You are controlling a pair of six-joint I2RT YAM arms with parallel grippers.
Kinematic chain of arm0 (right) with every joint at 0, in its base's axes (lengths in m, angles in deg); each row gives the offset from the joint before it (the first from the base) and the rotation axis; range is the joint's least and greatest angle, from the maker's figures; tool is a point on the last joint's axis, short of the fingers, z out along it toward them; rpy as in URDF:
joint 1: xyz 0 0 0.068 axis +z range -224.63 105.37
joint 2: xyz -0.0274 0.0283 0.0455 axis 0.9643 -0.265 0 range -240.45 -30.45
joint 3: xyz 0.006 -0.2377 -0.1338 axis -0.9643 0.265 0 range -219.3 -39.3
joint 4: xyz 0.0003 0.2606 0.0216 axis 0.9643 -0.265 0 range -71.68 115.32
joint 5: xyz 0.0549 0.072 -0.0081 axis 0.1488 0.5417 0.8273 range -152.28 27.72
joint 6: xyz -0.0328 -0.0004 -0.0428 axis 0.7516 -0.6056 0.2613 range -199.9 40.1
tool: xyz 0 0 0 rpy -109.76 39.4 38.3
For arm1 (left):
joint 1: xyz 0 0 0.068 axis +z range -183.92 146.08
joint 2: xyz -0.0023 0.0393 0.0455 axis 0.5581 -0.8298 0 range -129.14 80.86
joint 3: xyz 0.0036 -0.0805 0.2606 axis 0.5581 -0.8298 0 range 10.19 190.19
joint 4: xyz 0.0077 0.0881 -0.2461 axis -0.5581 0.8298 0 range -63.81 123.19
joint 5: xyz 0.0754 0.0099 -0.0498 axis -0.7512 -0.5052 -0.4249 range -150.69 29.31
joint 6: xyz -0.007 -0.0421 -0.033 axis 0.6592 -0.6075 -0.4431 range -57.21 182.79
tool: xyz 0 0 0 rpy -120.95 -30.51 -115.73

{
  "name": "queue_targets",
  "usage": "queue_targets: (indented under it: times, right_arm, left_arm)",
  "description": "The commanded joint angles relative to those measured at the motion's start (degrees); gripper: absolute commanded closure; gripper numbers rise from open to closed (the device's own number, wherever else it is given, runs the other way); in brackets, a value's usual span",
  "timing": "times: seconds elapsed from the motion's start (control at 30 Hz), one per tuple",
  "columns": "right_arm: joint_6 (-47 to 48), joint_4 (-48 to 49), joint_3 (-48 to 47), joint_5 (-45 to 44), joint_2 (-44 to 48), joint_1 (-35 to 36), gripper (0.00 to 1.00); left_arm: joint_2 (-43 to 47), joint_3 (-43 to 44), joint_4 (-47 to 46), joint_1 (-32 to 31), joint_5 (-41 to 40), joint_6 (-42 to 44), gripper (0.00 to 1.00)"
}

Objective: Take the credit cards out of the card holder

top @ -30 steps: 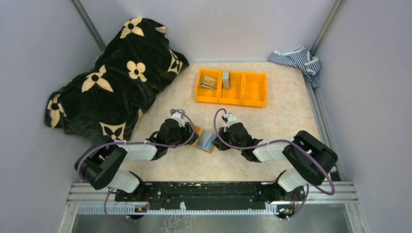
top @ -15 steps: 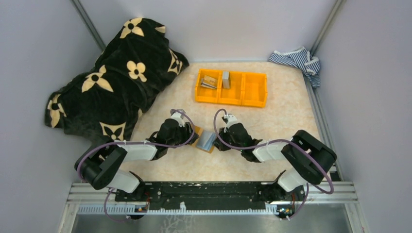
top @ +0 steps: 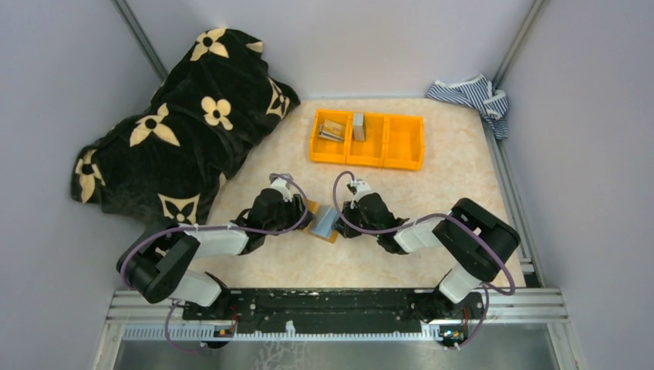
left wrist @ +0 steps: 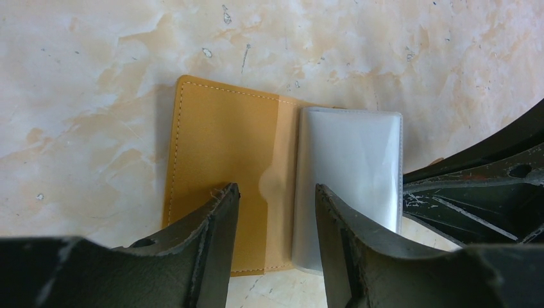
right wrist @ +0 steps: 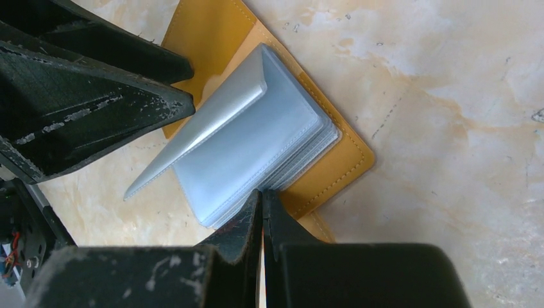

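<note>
On the marbled table, between the left gripper and the right gripper, the card holder lies open: smooth orange-tan covers with stitched edges and a stack of glossy grey plastic sleeves, one leaf lifted. The left jaws stand released astride the fold, hiding the near edge. The right jaws are clenched at the sleeves' edge, and the sleeves' contents are indistinct.
</note>
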State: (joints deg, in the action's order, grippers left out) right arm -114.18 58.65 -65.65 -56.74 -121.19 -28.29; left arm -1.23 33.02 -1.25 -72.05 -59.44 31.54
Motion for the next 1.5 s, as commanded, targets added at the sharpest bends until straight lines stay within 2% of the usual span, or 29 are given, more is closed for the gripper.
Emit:
queue_targets:
  times: [0.0,0.57,0.8,1.07,1.27,1.47]
  right_arm:
    - [0.71,1.67,-4.29,0.8,-1.04,0.41,1.0]
    - [1.59,1.17,-11.36,3.29,-3.48,0.69,1.0]
    - [0.78,3.12,-11.97,4.27,-7.6,0.81,1.0]
    - [1.01,2.19,-9.94,2.72,-6.49,-0.12,1.0]
    - [0.69,4.19,-6.48,3.2,-7.26,-1.49,1.0]
    - [0.01,5.91,-5.04,3.71,-8.22,-1.57,1.0]
  left_arm:
    - [-1.82,-1.74,3.41,-0.54,3.3,-0.44,0.47]
    - [0.16,-2.86,4.14,-0.54,3.4,-0.8,0.47]
    - [2.6,-3.86,4.23,-0.54,3.62,-1.12,0.47]
    - [11.0,-3.05,11.16,-0.54,1.63,-1.09,0.47]
    - [20.28,-2.48,19.28,-0.52,-5.16,0.59,0.46]
    - [20.65,-3.27,22.39,-0.54,-7.88,0.03,0.46]
